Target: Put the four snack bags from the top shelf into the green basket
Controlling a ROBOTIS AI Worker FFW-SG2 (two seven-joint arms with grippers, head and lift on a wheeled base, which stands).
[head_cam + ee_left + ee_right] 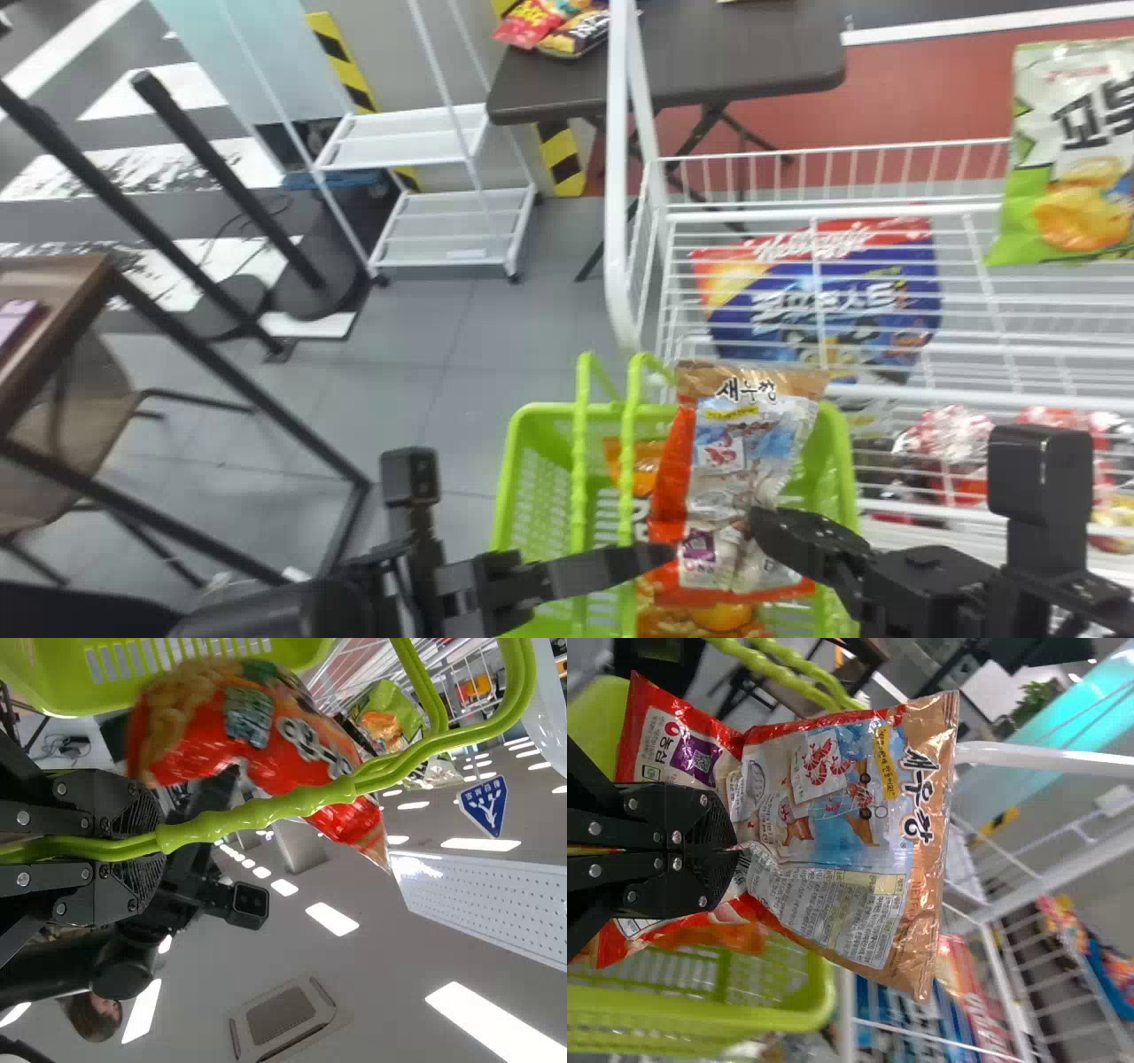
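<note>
The green basket (pixel 529 496) stood upright and open, its walls slotted and its twin twisted handles (pixel 580 478) raised. Above its opening, a red-and-silver snack bag (pixel 731 452) with a brown top band and shrimp pictures was held nearly upright, pinched and creased toward its lower end. Inside lay an orange bag (pixel 647 462) printed with golden snacks, reaching from the far part toward the near rim. A white-and-green bag (pixel 1076 168) stood upright at the top shelf's (pixel 824 211) right part.
</note>
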